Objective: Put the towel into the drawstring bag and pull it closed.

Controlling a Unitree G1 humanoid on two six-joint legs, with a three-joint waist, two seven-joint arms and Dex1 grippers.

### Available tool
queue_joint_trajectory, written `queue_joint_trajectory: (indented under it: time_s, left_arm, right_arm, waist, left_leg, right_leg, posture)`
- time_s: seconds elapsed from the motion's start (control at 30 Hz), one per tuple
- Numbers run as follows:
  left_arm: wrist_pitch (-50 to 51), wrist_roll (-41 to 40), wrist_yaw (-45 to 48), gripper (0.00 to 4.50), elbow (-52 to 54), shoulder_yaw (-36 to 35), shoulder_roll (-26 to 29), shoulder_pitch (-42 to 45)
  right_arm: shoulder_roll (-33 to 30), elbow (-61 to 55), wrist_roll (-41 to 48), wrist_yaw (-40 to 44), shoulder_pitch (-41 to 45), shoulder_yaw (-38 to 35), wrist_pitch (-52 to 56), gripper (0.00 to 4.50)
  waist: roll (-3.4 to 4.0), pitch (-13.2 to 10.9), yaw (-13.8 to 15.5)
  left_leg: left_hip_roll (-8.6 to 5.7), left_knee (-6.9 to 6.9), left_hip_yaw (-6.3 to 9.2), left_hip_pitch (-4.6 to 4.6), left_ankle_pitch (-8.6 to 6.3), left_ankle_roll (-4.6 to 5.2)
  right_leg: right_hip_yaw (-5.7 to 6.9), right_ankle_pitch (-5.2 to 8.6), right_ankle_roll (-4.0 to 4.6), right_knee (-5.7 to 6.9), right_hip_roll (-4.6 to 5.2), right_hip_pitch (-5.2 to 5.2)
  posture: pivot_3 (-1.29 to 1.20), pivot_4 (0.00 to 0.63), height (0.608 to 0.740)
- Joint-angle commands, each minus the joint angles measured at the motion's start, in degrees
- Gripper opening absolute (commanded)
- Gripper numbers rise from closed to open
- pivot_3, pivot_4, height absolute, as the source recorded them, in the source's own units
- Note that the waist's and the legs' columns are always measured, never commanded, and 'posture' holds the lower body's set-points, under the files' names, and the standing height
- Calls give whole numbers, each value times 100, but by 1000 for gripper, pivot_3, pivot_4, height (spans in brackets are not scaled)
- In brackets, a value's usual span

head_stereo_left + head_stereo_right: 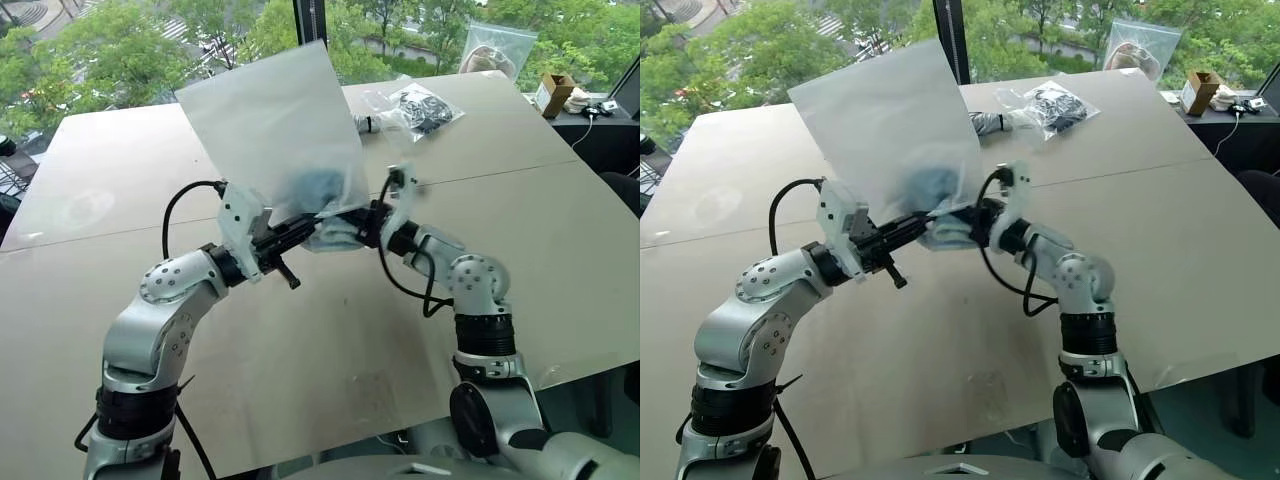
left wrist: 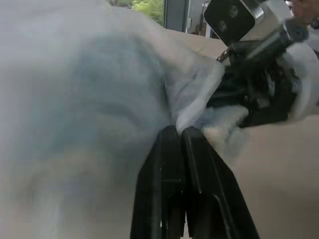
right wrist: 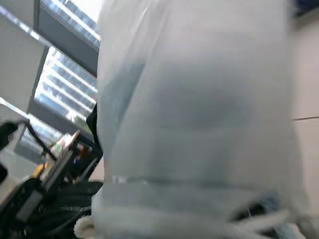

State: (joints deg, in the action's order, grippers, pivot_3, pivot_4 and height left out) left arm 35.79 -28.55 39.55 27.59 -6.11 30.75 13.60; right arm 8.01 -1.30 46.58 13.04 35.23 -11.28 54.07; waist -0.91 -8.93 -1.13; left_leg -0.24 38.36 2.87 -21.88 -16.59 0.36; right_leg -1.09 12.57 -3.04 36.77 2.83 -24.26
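Observation:
The drawstring bag (image 1: 270, 120) is a thin translucent white sheet held up above the table, rising from between my two grippers. The towel shows as a bluish shade (image 1: 316, 190) through the bag's lower part, and a pale fluffy piece of it (image 1: 333, 238) bulges at the bag's lower edge. My left gripper (image 1: 312, 225) comes from the left, its black fingers (image 2: 192, 144) shut on a fold of the bag's fabric. Facing it from the right, my right gripper (image 1: 362, 222) sits at the fluffy towel end (image 2: 224, 124) and looks shut on it. Bag fabric (image 3: 199, 124) hangs right in front of the right wrist camera.
The wide tan table (image 1: 300, 380) has a seam across its middle. At the far side lie a clear zip bag with black items (image 1: 425, 108) and a grey cylindrical thing (image 1: 365, 124). Another clear bag (image 1: 495, 48) stands by the window, beside a cardboard box (image 1: 555, 92).

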Motion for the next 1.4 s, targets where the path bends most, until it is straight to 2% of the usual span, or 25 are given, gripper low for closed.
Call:
queue_joint_trajectory:
  time_s: [0.03, 0.13, 0.23, 0.3, 0.43, 0.5, 0.6, 0.67, 0.73, 0.77, 0.9, 1.13, 1.23, 1.4]
  left_arm:
    - [-149, 50, 9, 0, 9, 82, 70, 103]
    - [-193, 78, -11, 0, -59, 176, 25, 177]
    - [-250, 68, -56, 0, -100, 272, -45, 255]
    - [-268, 64, -96, 0, -111, 328, -107, 318]
    - [-319, 32, -226, 0, -177, 318, -235, 553]
    - [-338, 19, -280, 0, -243, 267, -264, 667]
    - [-419, 48, -379, 0, -427, 250, -351, 833]
    - [-545, 212, -467, 0, -603, 358, -420, 960]
    - [-656, 337, -549, 0, -791, 459, -523, 1113]
    - [-693, 382, -568, 0, -850, 490, -557, 1161]
    - [-811, 520, -579, 0, -1052, 496, -589, 1209]
    - [-963, 671, -568, 0, -1214, 532, -605, 1156]
    - [-1012, 737, -607, 0, -1291, 516, -643, 1168]
    - [-1046, 783, -597, 0, -1329, 523, -678, 1170]
  right_arm:
    - [1263, -74, 1174, -926, 381, -467, -232, 10]
    - [1635, 252, 2260, -1928, 634, -798, -745, 10]
    - [1610, 432, 2723, -2505, 709, -533, -1032, 10]
    - [1424, 410, 2501, -2603, 662, -67, -1126, 10]
    - [653, 389, 1163, -2396, 423, 1019, -1473, 10]
    - [471, 487, 713, -2335, 366, 1172, -1790, 10]
    - [520, 613, 694, -2316, 447, 1074, -1889, 10]
    - [409, 581, 516, -2040, 533, 1289, -1809, 10]
    - [367, 481, 506, -1788, 532, 1404, -1658, 1031]
    - [378, 435, 522, -1738, 512, 1407, -1610, 1285]
    - [160, 159, 414, -1595, 368, 1461, -1416, 2840]
    - [-138, -529, 725, -1571, -40, 1223, -680, 2840]
    - [-311, -778, 1418, -1612, -161, 773, -123, 2840]
    - [-1294, -1508, 1903, -890, -434, 730, 586, 2840]
  waist:
    - [2, -1, -3]
    - [4, -3, -13]
    - [10, -6, -86]
    - [11, -6, -127]
    - [11, -7, -175]
    - [11, -7, -151]
    - [11, -7, -108]
    - [11, -7, -104]
    - [11, -7, -116]
    - [11, -7, -126]
    - [11, -7, -133]
    - [11, -7, -116]
    - [11, -7, -108]
    - [11, -7, -110]
  left_leg:
    - [-1, -1, 2, 0, 0, 0]
    - [1, -4, 6, 4, 0, 1]
    - [1, -4, 3, 3, -3, 10]
    - [1, -3, 1, 2, -4, 12]
    - [3, -4, -2, 7, -5, 14]
    - [4, -4, 3, 5, -5, 14]
    - [0, 1, 3, 2, -5, 14]
    - [-3, 4, 3, -1, -5, 14]
    - [-4, 4, 1, 0, -5, 14]
    - [-4, 3, 3, 0, -4, 13]
    - [1, -2, 5, 2, 2, 2]
    - [0, -1, 4, -2, -3, 11]
    - [0, -1, 4, -2, -4, 12]
    - [-2, 0, 3, -3, -6, 16]
  right_leg:
    - [1, 0, 0, 2, -2, -2]
    - [4, 1, 1, 6, -7, -2]
    - [1, 0, 0, 9, -6, -2]
    - [-1, 0, 0, 9, -6, -2]
    - [-6, 0, -1, 11, -11, -3]
    - [-2, 0, -1, 12, -13, -4]
    - [-2, 0, -1, 10, -9, -2]
    - [-2, 0, -2, 8, -5, -2]
    - [-4, 0, -2, 9, -5, -2]
    - [-2, 0, -2, 9, -7, -2]
    - [-1, 0, -1, 9, -10, -6]
    - [-2, 0, -1, 8, -7, -7]
    - [-1, 0, -1, 8, -7, -7]
    - [-1, 0, -2, 7, -6, -6]
  posture:
    - [0, 150, 740]
    - [0, 150, 740]
    - [0, 150, 740]
    - [0, 150, 740]
    - [0, 150, 740]
    - [0, 150, 740]
    - [0, 150, 740]
    - [0, 150, 740]
    - [0, 150, 740]
    - [0, 150, 740]
    - [0, 150, 740]
    - [0, 150, 740]
    - [0, 150, 740]
    - [0, 150, 740]
